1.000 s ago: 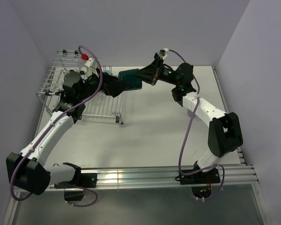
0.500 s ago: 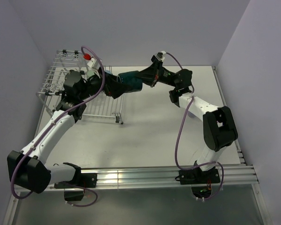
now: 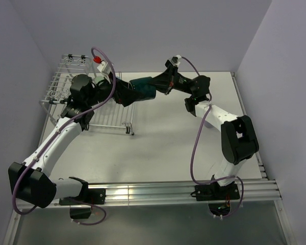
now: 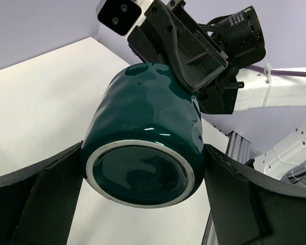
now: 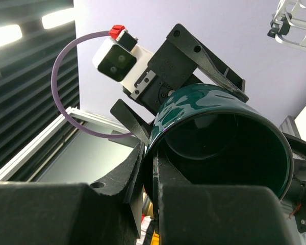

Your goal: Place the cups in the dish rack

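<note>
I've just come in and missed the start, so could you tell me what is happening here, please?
The two arms hold a dark green glazed mug in mid-air between them, above the pale table, just right of the white wire dish rack. The right gripper pinches the mug's rim, one finger inside, one outside. The left gripper brackets its base end, a finger on each side; whether it is squeezing is unclear. It looks like a hand-over.

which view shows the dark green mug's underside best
Left wrist: the mug points its base, with a pale ring, almost straight at the camera. The right wrist view shows only its open mouth, inside and part of its outer side; the top view shows just its side, small and partly hidden.
</note>
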